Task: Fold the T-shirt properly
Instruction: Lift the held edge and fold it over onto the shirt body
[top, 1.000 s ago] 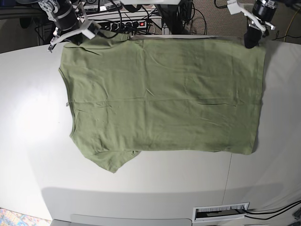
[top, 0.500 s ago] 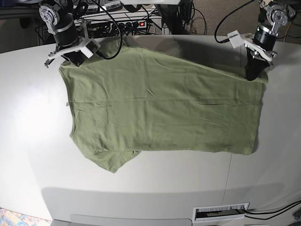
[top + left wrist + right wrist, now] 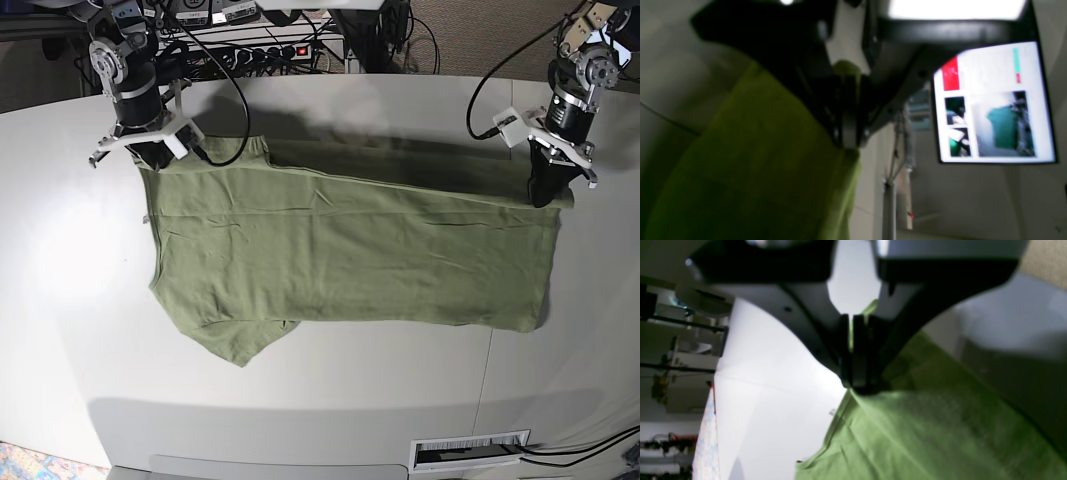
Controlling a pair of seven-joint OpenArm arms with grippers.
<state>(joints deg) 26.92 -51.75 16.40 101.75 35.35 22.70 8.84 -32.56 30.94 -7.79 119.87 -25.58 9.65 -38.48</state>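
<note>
Two grippers pinch the far edge of the T-shirt (image 3: 350, 250), which lies on the white table (image 3: 60, 300) with its long axis running left to right. No print or readable writing shows on the fabric; the monitor (image 3: 995, 103) in the left wrist view carries red and green blocks and small camera pictures, too blurred to read. At the far left, the right gripper (image 3: 155, 152) has its jaws closed on the shirt's far-left corner, a thin strip of green caught between the black fingers (image 3: 845, 350). The sleeve end points left, with one short sleeve (image 3: 235, 340) spread toward the near left, and the straight hem sits at the right. The far edge is lifted and drawn nearward, the cloth sagging between the grips. At the far right, the left gripper (image 3: 545, 190) is clamped on the far-right corner, cloth hanging below its jaws.
</note>
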